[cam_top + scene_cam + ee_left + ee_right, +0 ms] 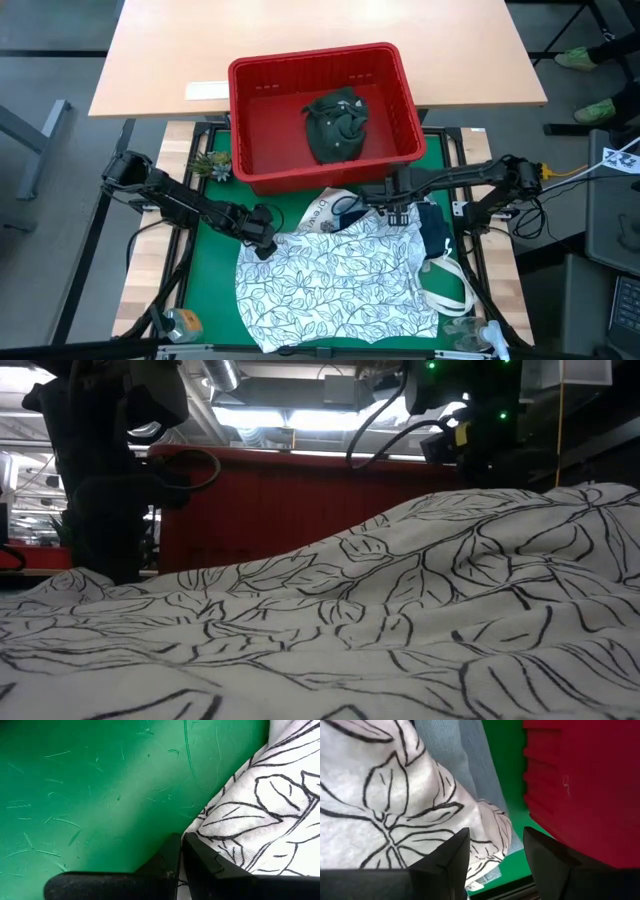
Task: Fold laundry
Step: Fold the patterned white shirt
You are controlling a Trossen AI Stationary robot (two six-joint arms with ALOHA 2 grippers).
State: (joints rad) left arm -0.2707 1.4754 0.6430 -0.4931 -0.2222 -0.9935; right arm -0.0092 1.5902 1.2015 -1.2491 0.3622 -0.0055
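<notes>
A white leaf-print garment [335,280] is lying spread on the green mat [205,270], its long side running left to right. The left gripper [265,243] is pinching its far-left corner, fingers nearly closed. The right gripper [395,212] is hovering over its far edge, fingers apart and holding nothing. A dark olive garment [338,123] is sitting in the red basket [250,110]. Partly covered lettering on a tote bag [325,212] reads "brew".

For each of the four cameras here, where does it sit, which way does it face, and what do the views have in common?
High: overhead, facing straight down; both arms, red basket, leaf-print garment.
Low: table height, facing level across the garment toward the basket; arms come in from above.
Left wrist: at the mat; left gripper shut on the garment's edge.
Right wrist: right gripper open above the garment, beside the basket.
Shared: all four show the garment.
</notes>
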